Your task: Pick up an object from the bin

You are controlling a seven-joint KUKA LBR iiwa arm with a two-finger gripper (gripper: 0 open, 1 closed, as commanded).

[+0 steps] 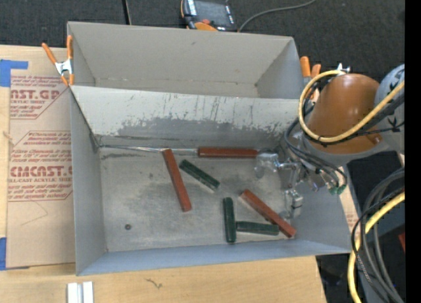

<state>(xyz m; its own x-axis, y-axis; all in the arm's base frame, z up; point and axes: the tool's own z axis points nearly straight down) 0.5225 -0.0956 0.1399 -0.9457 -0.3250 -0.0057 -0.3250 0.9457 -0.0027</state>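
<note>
My gripper (280,180) hangs low at the right side of the bin, open, with nothing between its fingers. Just below it a red-brown stick (268,213) lies slanted on the floor, its lower end resting over a dark green stick (258,228) that lies flat near the front wall. Another dark green stick (228,219) lies lengthwise to the left of those two. Against the back wall, just left of the gripper, lies a second red-brown stick (227,152).
Further left lie a slanted dark green stick (199,174) and a longer red-brown stick (177,180). The arm's orange cover and yellow cables overhang the bin's right wall. The bin's far left has bare floor.
</note>
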